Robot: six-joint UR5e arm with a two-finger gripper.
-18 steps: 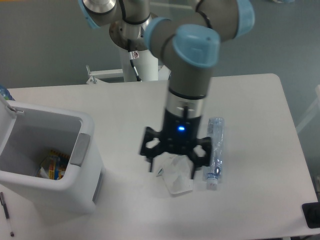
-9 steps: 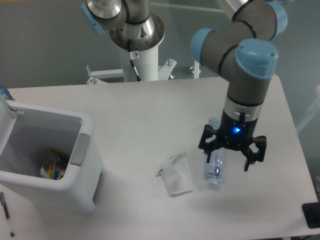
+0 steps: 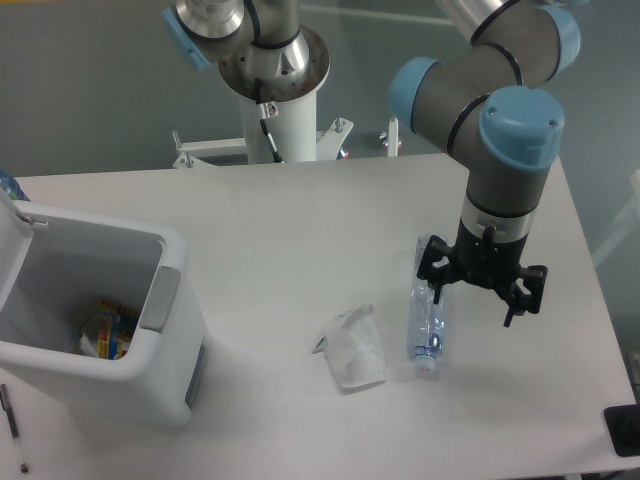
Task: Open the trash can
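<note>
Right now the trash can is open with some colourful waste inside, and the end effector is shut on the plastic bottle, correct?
Not quite. The trash can is open with colourful waste inside, but the end effector is open and holds nothing. The camera view shows its fingers spread above the table, with the plastic bottle lying flat beside the crumpled bag.
</note>
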